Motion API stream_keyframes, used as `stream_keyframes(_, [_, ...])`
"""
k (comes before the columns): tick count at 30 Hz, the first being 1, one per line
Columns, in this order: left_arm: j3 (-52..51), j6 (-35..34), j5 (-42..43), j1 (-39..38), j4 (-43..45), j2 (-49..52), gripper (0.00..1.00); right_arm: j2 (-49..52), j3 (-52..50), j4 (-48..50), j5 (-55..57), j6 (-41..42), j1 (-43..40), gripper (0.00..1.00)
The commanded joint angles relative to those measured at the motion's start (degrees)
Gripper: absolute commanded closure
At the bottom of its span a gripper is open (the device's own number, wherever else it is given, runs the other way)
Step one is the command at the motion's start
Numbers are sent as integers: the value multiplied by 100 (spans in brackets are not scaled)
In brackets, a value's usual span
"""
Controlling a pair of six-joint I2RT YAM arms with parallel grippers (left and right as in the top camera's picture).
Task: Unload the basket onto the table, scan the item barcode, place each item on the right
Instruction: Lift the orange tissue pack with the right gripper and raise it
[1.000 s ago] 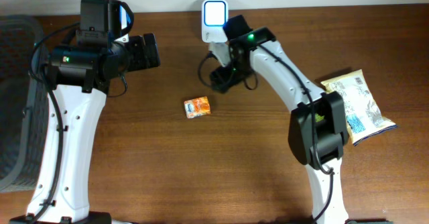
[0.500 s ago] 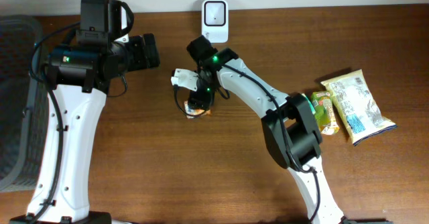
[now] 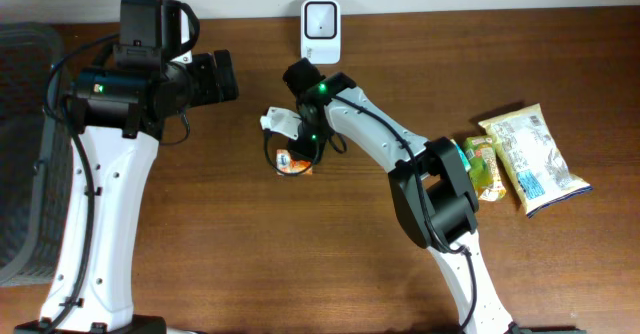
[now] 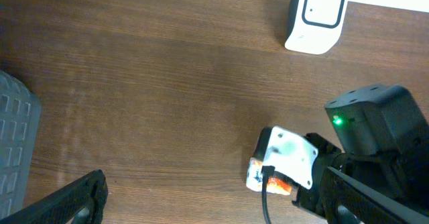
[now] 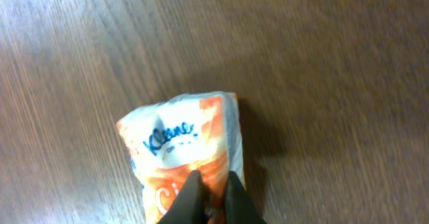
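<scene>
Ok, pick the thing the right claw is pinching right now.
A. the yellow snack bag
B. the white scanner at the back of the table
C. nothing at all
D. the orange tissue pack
D: the right wrist view shows the right claw with its fingertips pinched together on the edge of the orange tissue pack.

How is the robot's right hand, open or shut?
Shut: the right hand pinches the Kleenex tissue pack, its jaws almost together.
</scene>
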Motion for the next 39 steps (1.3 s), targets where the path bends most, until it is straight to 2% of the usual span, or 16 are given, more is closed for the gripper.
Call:
stream_keyframes(1, [24, 74, -44, 4, 11, -70, 1, 120, 245, -129, 96, 1475, -179, 96])
stream_keyframes(4, [24, 72, -42, 4, 11, -70, 1, 105, 625, -448, 96, 2302, -278, 96])
stream_keyframes(8, [24, 72, -44, 4, 11, -70, 1, 105, 1075, -1056, 146, 3805, -501, 96])
stream_keyframes(11, [24, 72, -42, 4, 11, -70, 1, 107, 1073, -1296, 426, 5786, -778, 96])
stream_keyframes(13, [24, 72, -44, 4, 11, -70, 1, 109, 955, -1093, 424, 6078, -868, 96])
stream_keyframes(14, [24, 72, -42, 4, 11, -70, 1, 109, 898, -968, 424, 6137, -887, 90])
stream_keyframes(16, [24, 72, -42, 4, 11, -70, 1, 109, 791, -813, 424, 6131, -883, 43])
stream_keyframes(19, [24, 72, -44, 4, 11, -70, 1, 118, 688, -734, 428, 6078, -883, 27])
stream_keyframes(22, [24, 72, -42, 4, 11, -70, 1, 118, 671, -706, 420, 5560, -938, 30])
stream_keyframes(24, [24, 72, -42, 4, 11, -70, 1, 118, 671, -623, 420, 4896, -1008, 43])
stream_keyframes(26, [24, 72, -42, 4, 11, -70, 1, 120, 671, -588, 424, 4037, -1056, 49])
stream_keyframes(27, [24, 72, -42, 4, 11, -70, 1, 120, 664, -595, 422, 3512, -1078, 49])
stream_keyframes(29, [24, 72, -42, 4, 11, -70, 1, 120, 627, -629, 417, 3067, -1106, 51])
stream_keyframes(32, [24, 72, -42, 4, 11, -70, 1, 120, 468, -658, 304, 2896, -1161, 54])
stream_keyframes(37, [24, 72, -42, 4, 11, -70, 1, 120, -4, -549, -737, 2859, -1226, 55])
stream_keyframes(39, [24, 72, -42, 4, 11, -70, 1, 120, -131, -492, -907, 2861, -1226, 62])
